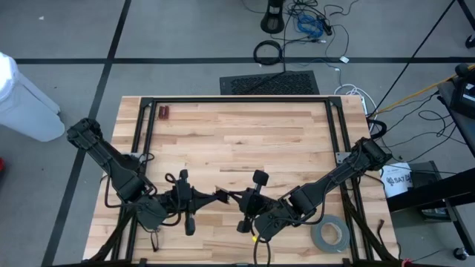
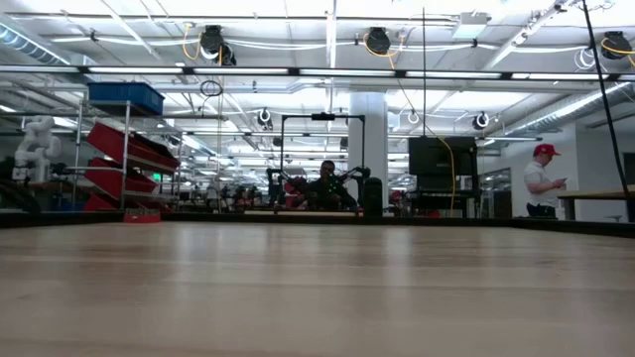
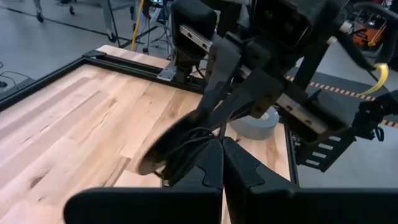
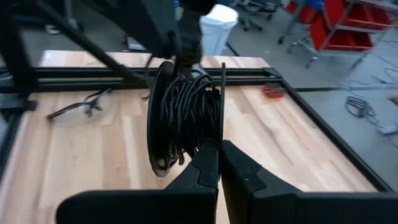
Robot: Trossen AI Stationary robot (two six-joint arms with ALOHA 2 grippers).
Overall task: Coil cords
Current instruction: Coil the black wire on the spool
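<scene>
Wooden butcher-block table [image 1: 245, 141] framed by black rails, on a grey floor crossed by dark lines; open workshop behind, with red and blue bins on shelving and a person in a red cap standing far off in the low view.

Cords [image 4: 186, 118]: thin black strands wound into a tight bundle, held upright between the two grippers above the near-centre of the table, well off the wood. Seen in the high view as a small dark mass [image 1: 223, 196] where the two arms meet. Loose strands visible in the left wrist view [image 3: 186, 146], blurred.

Left gripper [image 3: 222, 144]: fingers pressed together, tips pinching the cords from one side. Seen from above at [image 1: 211, 197].

Right gripper [image 4: 219, 144]: fingers pressed together on the cords at the bundle's lower edge. Seen from above at [image 1: 236, 196].

Both arms reaching inward from the near corners, nearly tip to tip.

Grey tape roll [image 1: 330, 236] flat on the table at the near right corner, well apart from the cords. Small reddish block [image 1: 164, 113] near the far left rail. Glasses-like item [image 4: 81, 107] lying on the wood, identity unclear.
</scene>
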